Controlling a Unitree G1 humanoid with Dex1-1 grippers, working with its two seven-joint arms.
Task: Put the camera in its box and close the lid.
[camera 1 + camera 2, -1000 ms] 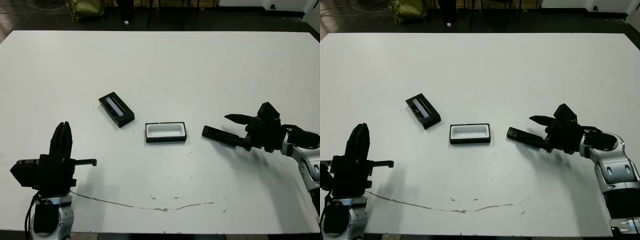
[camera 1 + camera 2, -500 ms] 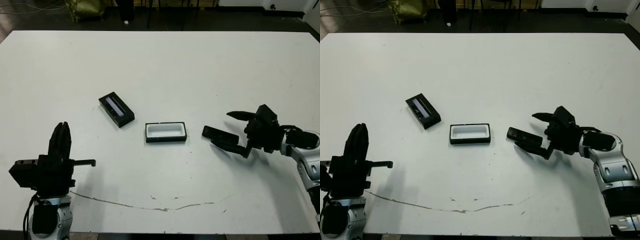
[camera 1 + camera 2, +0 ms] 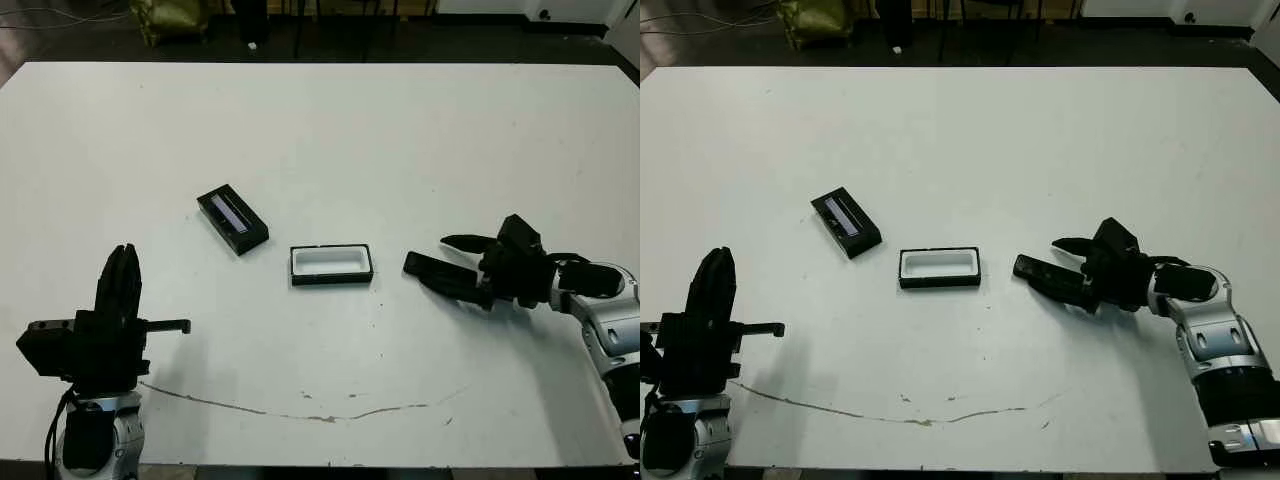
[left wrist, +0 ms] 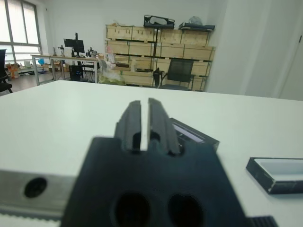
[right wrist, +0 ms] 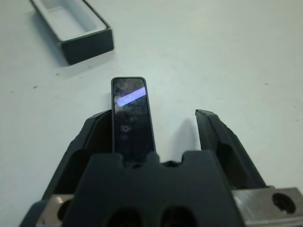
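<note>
Plenty of bare white table (image 3: 400, 140) all round, far edge against a dark floor, near edge just behind both arms, with a thin wavy crack line (image 3: 300, 410) across the front. Right hand (image 3: 462, 266) low over the table's right side, fingers spread wide, the camera (image 3: 440, 276) lying between them on the table surface, pointing away from the wrist toward the box (image 3: 332, 265). Not clamped: in the right wrist view the camera (image 5: 132, 118) sits hard against one finger (image 5: 90, 142) with a clear gap to the other finger (image 5: 222, 142), a bright reflection across its glossy top. Box just beyond the camera's free end, open, white lining showing, a little clear table between the two. Lid (image 3: 232, 218) farther out past the box, set at an angle, pale strip up, apart from the box. Left hand (image 3: 122, 290) raised near the front left corner, well apart from everything, fingers pressed together and holding nothing; left wrist view looking along those closed fingers (image 4: 161, 124) toward the lid (image 4: 194, 136) and one end of the box (image 4: 279, 174), plus shelves of cardboard boxes and desks in the room behind, unseen from the head views.
</note>
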